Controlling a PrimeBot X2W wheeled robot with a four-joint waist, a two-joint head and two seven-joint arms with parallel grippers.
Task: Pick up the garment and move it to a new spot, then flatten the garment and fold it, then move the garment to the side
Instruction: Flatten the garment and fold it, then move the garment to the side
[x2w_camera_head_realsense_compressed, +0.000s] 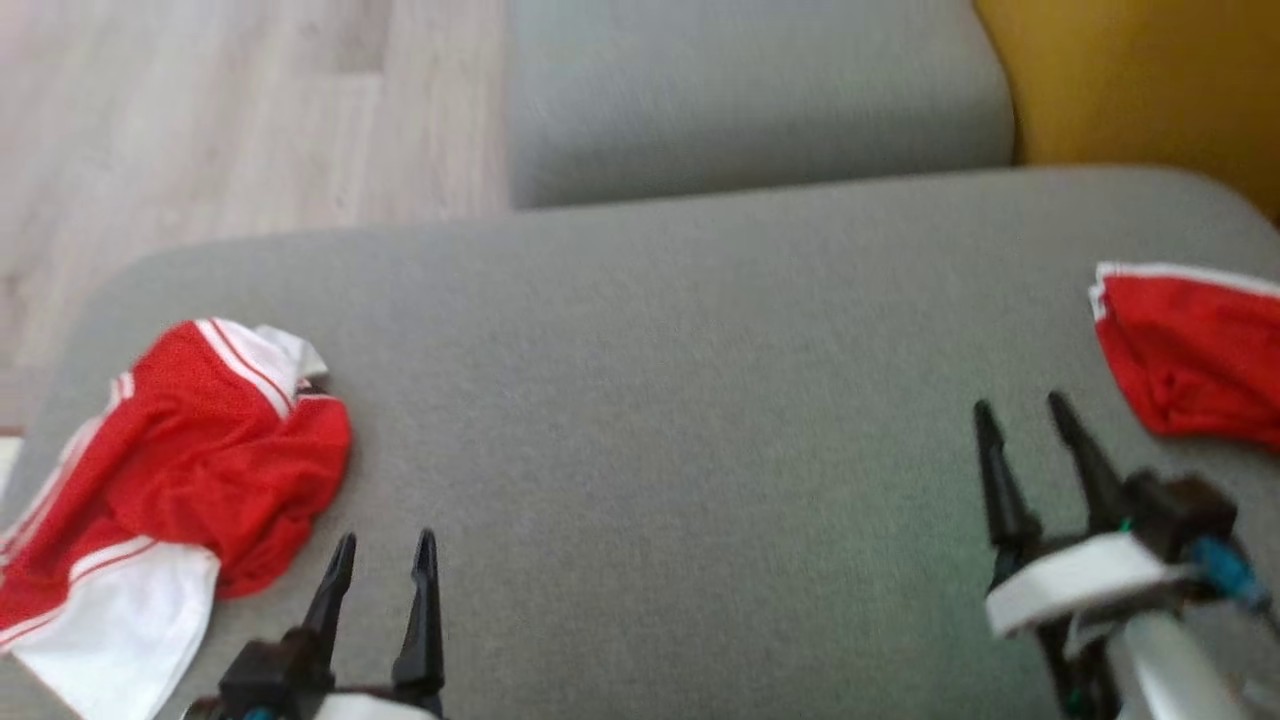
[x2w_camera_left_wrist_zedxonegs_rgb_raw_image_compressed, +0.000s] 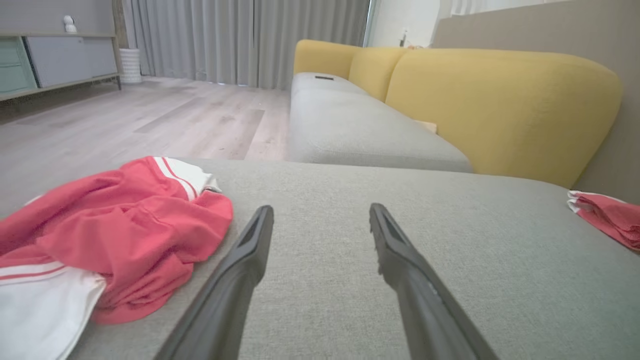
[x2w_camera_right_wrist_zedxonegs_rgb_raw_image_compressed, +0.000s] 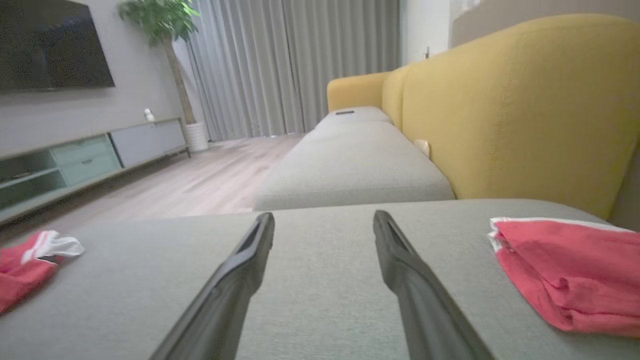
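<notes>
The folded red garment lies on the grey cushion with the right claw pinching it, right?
No. The right claw is open and apart from the folded red garment, which does lie on the grey cushion. The head view shows the gap.

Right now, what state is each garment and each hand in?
Red-and-white garment: crumpled in a heap, on the cushion's left.
Red garment: compact, looks folded, at the cushion's right edge.
Left hand: open, empty.
Right hand: open, empty.

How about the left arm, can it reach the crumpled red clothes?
Probably yes: the open left gripper sits right beside the crumpled garment on the grey cushion, with nothing between them.
</notes>
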